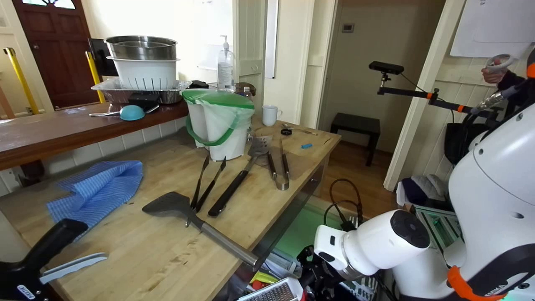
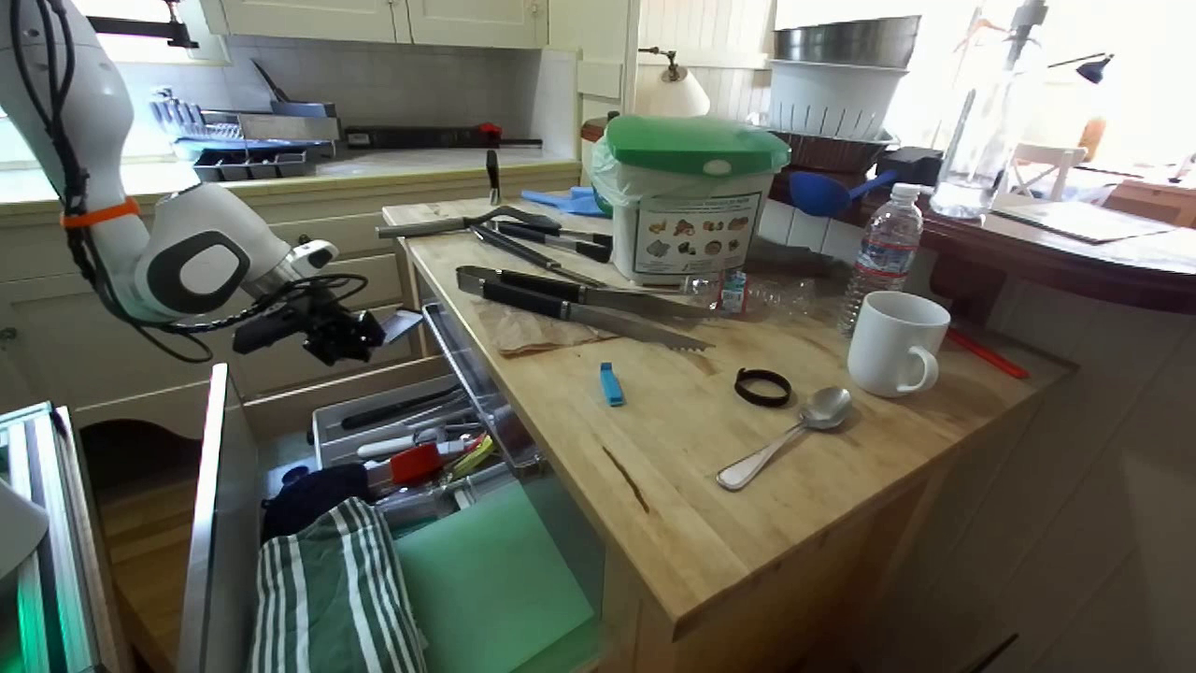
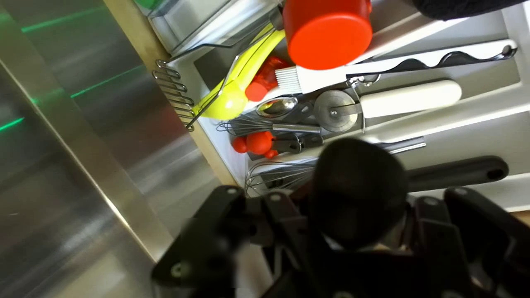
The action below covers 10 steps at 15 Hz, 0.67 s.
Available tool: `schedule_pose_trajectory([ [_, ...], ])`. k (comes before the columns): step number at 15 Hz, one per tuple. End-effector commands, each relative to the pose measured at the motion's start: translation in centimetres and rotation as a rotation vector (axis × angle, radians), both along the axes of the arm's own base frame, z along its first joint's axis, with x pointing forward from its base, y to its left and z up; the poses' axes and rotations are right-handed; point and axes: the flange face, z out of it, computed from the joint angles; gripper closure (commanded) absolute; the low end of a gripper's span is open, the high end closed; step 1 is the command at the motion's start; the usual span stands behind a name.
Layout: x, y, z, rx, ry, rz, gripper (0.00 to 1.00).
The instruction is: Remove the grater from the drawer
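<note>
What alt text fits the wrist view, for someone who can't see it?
A closed gripper holds what looks like the grater, only its dark rounded end clear, above an open drawer. Inside lie a pizza cutter, a small whisk and a yellow utensil.

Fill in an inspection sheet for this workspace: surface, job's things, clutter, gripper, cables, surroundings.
Surface: wooden counter, with a thin dark mark.
Job's things: grater held over the drawer, which stands open.
Clutter: dark spatula, blue cloth, lidded bucket and white mug on the counter; pizza cutter and red cup in the drawer.
Grippers: one gripper, closed on the grater.
Cables: black cables run along the arm and loop beside the gripper.
Surroundings: a person's hand and a boom-mounted camera in an exterior view.
</note>
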Motion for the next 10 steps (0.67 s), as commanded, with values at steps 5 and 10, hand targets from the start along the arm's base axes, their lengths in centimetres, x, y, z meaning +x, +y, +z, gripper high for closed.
schedule_pose_trajectory([
  [5, -1.1, 2.3, 0.6, -0.001, -0.051, 0.257, 1.0],
  [10, -3.1, 4.2, 1.6, -0.033, -0.069, 0.511, 1.0],
])
